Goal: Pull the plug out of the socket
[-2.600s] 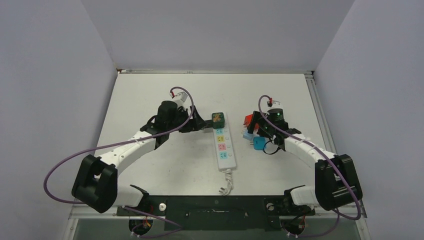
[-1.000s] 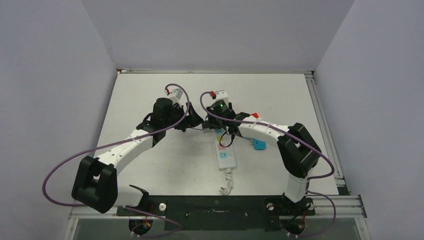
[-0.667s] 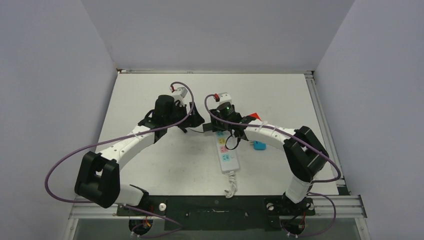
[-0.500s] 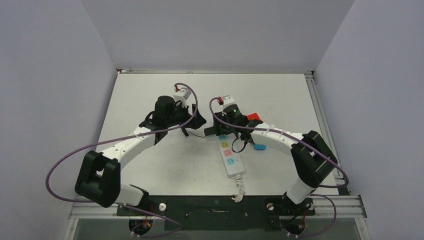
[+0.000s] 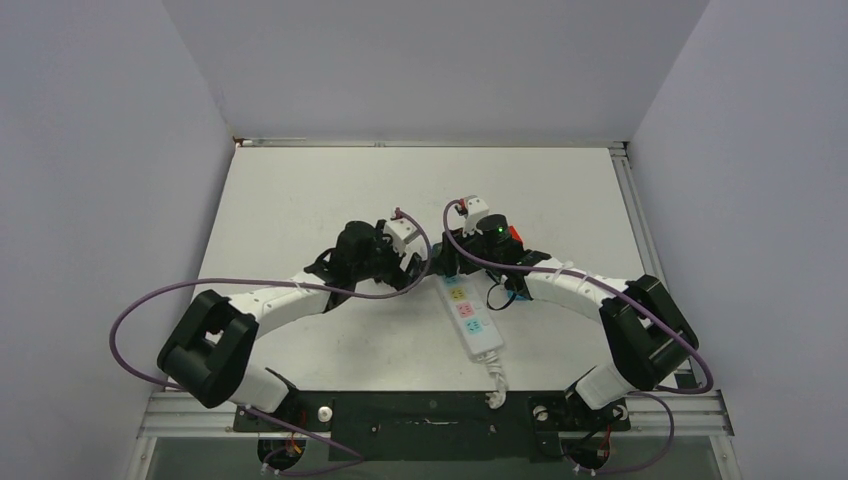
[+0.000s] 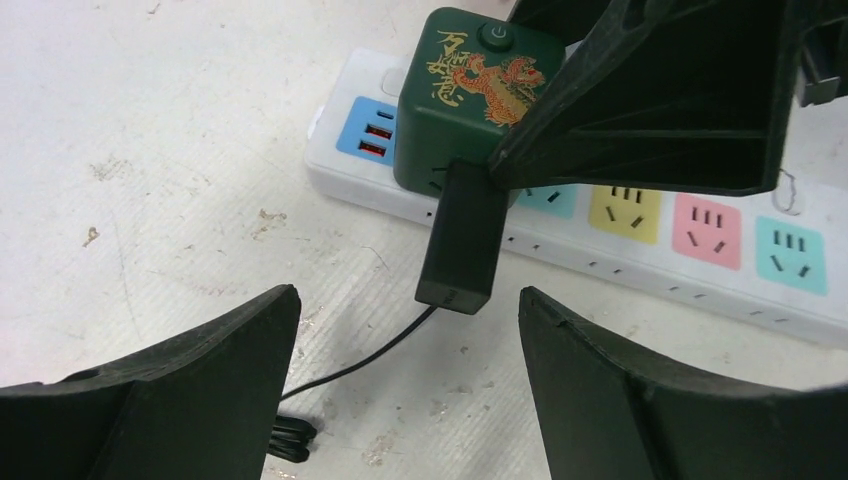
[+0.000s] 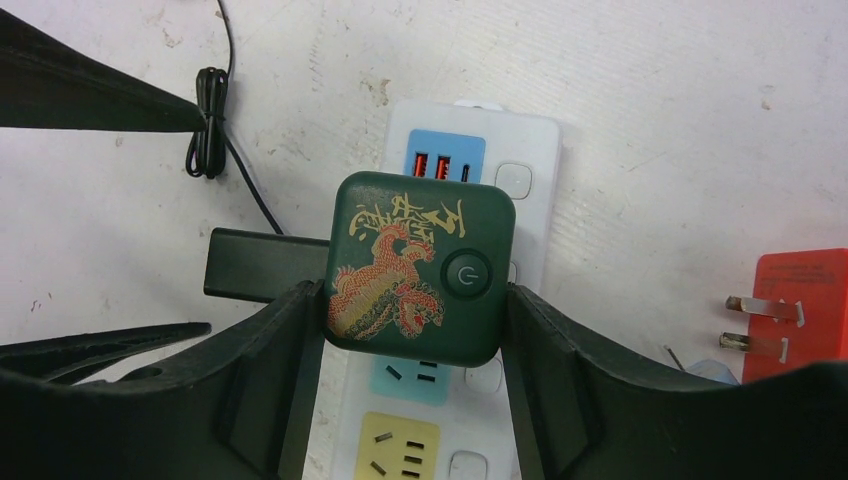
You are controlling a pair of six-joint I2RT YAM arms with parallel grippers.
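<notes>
The right gripper [image 7: 410,292] is closed on the plug [image 7: 418,262], a dark green cube with a gold and red dragon and a round button on top. Its two fingers [image 7: 270,360] press against opposite sides of the cube. The plug sits over the power strip [image 7: 530,185], with the blue USB block [image 7: 440,160] just ahead of the gripper. It covers the outlet beneath, so its pins are hidden and I cannot tell whether they are seated. Nearer the wrist, the strip runs out of the right wrist view at a yellow outlet [image 7: 400,445]. A black connector [image 6: 462,240] sticks out of the plug's side toward the left gripper [image 6: 405,298], which hangs wide open with the connector between its fingers but not gripped. A thin black cable [image 6: 365,358] trails from the connector across the bench [image 6: 150,150]. One right finger blocks part of the plug and strip in the left wrist view. Right of the right gripper lies a red plug [image 7: 795,300], cut off by the frame edge. From above, the arms [image 5: 300,295] cover the green plug
</notes>
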